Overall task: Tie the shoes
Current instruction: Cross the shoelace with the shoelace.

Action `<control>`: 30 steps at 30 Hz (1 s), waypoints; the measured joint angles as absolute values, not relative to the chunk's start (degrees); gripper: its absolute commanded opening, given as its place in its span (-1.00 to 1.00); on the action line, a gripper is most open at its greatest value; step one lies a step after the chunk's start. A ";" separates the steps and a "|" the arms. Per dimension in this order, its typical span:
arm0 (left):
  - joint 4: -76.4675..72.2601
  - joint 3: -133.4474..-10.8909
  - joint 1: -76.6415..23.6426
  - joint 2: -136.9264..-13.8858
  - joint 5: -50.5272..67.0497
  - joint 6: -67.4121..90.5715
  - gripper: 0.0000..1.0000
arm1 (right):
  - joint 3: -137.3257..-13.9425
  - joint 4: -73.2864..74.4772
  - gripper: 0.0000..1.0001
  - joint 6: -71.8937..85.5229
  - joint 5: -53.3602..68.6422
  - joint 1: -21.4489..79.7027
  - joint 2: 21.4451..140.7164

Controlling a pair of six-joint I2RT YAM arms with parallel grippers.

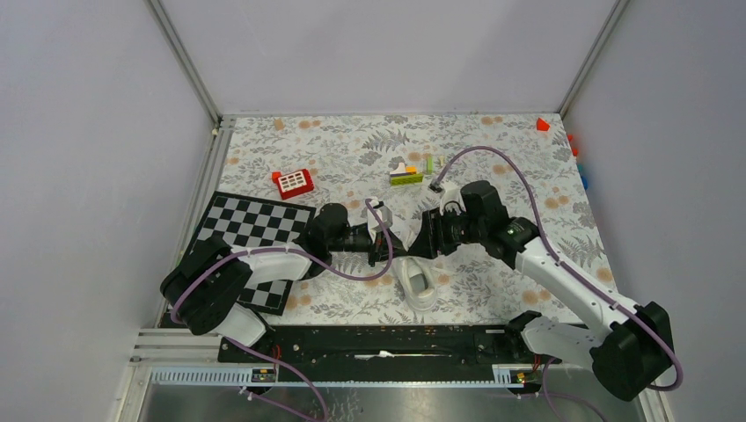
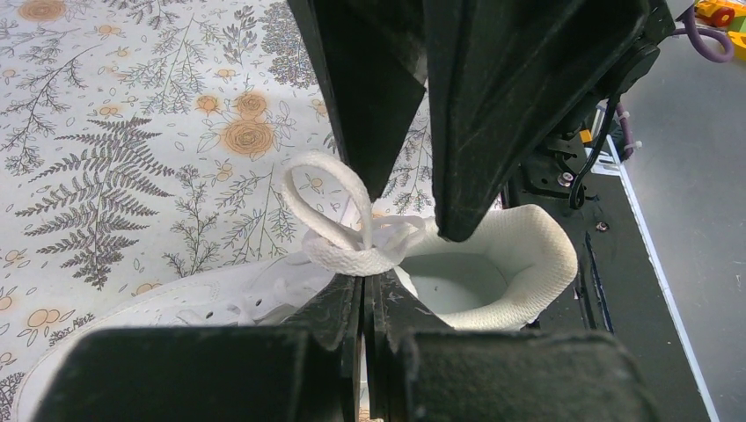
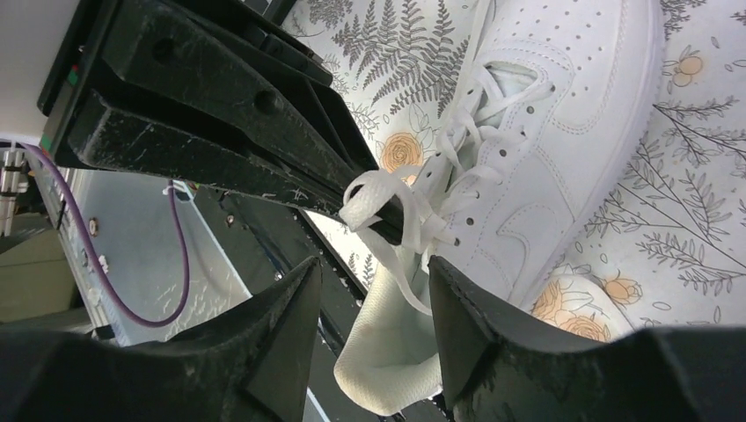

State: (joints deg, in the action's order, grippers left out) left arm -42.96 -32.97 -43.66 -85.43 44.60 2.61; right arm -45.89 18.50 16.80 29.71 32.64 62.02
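Left claw (image 2: 362, 283) pinching lace (image 2: 327, 249), right claw (image 3: 371, 271) parted

Left claw (image 2: 363, 286) hard against right claw (image 2: 412, 211)

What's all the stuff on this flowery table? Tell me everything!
sneaker: one, white, near middle, between the arms
lace: one loop, white, above the sneaker's opening
checkerboard: one, black and white, left side
red block: one, red with white squares, beyond the checkerboard
block pile: one cluster, yellow and green, far middle
small piece: one, red, far right corner
tablecloth: one, grey ferns and orange flowers, under everything
left pincer: one, black, shut on the lace
right pincer: one, black, open around the lace
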 measured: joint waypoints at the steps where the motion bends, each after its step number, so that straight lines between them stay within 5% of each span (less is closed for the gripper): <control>1: -42.96 -32.97 -43.64 -85.43 44.64 2.59 -1.00 | -45.89 18.02 0.12 16.78 31.16 32.16 62.74; 23: -42.78 -32.97 -43.20 -84.99 45.34 2.59 -1.00 | -43.68 8.43 0.13 17.15 43.86 27.44 70.98; 30: -42.52 -32.97 -43.13 -84.77 45.60 2.59 -1.00 | -42.61 6.94 -0.16 17.41 46.17 26.44 71.00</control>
State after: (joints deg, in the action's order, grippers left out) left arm -42.52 -32.97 -43.13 -84.77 45.60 2.59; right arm -42.61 6.94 17.41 46.17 26.44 71.00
